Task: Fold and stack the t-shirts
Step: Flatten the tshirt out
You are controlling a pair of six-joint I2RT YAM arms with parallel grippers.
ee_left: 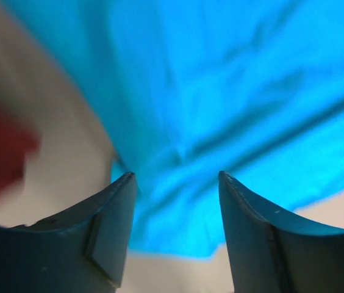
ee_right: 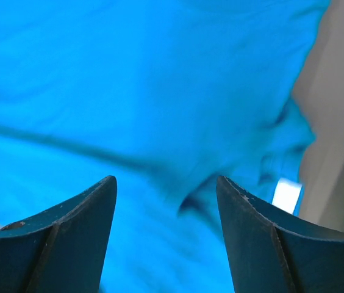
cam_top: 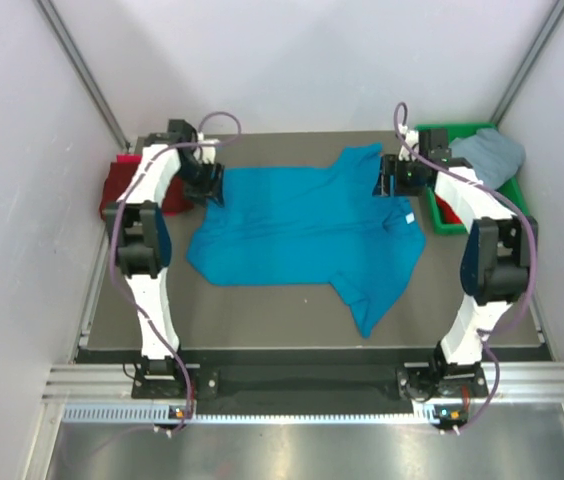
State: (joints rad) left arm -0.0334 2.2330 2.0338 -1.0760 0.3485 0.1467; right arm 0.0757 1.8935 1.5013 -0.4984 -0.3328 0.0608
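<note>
Blue shirt [cam_top: 302, 225]: spread across the table [cam_top: 262, 325] (blurred in wrist views).
Left gripper [ee_left: 176, 178]: fingers apart, empty, over the shirt near the far-left corner.
Right gripper [ee_right: 166, 181]: fingers apart, empty, over the shirt near the far-right corner.

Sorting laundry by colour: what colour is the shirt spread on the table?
The t-shirt is turquoise-blue, clearest from the top camera.

The top external camera looks down from high at the near side over the table [cam_top: 262, 310], while each wrist camera peers from close range past its own fingers [ee_left: 108, 238] onto the turquoise t-shirt [cam_top: 302, 225], which all three views share.
</note>
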